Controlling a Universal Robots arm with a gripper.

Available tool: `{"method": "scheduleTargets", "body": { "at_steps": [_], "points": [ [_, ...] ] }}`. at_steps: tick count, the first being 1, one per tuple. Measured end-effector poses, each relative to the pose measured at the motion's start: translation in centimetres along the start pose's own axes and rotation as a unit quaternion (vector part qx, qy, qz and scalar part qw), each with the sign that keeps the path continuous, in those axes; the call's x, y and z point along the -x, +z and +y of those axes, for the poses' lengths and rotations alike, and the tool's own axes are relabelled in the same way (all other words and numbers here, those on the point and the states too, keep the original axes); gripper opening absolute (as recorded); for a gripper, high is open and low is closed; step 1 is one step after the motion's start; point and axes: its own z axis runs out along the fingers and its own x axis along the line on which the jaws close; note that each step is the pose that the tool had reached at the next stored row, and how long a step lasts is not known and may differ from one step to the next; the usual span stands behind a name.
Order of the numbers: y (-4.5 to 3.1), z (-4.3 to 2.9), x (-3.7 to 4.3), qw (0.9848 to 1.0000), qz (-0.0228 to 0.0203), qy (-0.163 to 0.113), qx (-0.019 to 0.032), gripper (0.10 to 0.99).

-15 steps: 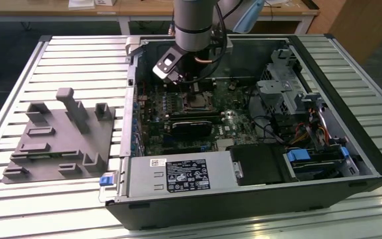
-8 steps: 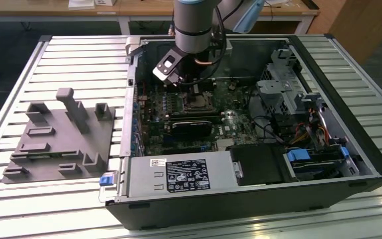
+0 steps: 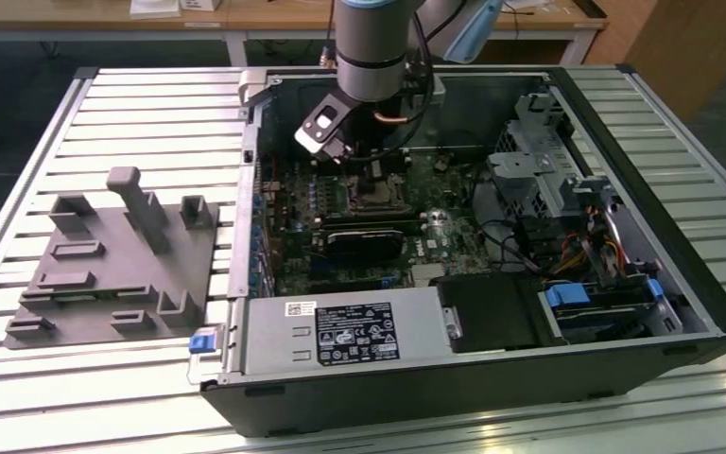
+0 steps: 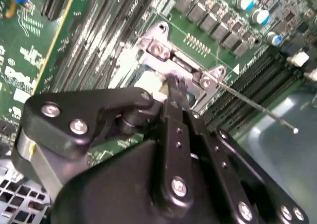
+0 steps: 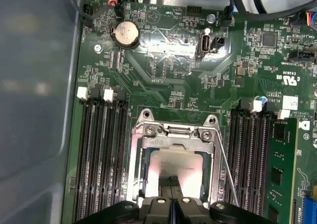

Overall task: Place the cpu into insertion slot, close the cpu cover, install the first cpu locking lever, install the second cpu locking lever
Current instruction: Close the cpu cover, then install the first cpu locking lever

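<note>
Gripper [image 5: 171,187], fingertips [image 4: 174,92] together, over cpu [image 5: 178,162] in insertion slot [image 5: 135,170], cpu cover [image 5: 173,140] down.

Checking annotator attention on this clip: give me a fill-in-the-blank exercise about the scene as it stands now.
1. The gripper is right above the ____, whose silver top shows through the window of the cpu cover.
2. The circuit board is ____ in colour.
3. The grey fixture stands on the exterior view's ____ of the computer case.

Missing words: cpu; green; left.
</note>
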Motion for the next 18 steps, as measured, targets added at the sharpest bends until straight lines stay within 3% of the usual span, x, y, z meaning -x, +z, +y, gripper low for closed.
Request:
{"method": "scheduleTargets", "body": {
  "at_steps": [3, 12, 18],
  "points": [
    [-0.63, 0.03, 0.00, 1.0000, -0.0006, 0.000, -0.0006, 0.106],
    [-0.60, 1.14, 0.08, 1.0000, -0.0007, 0.000, -0.0008, 0.106],
    [-0.58, 1.48, 0.11, 1.0000, -0.0006, 0.000, -0.0013, 0.106]
  ]
}}
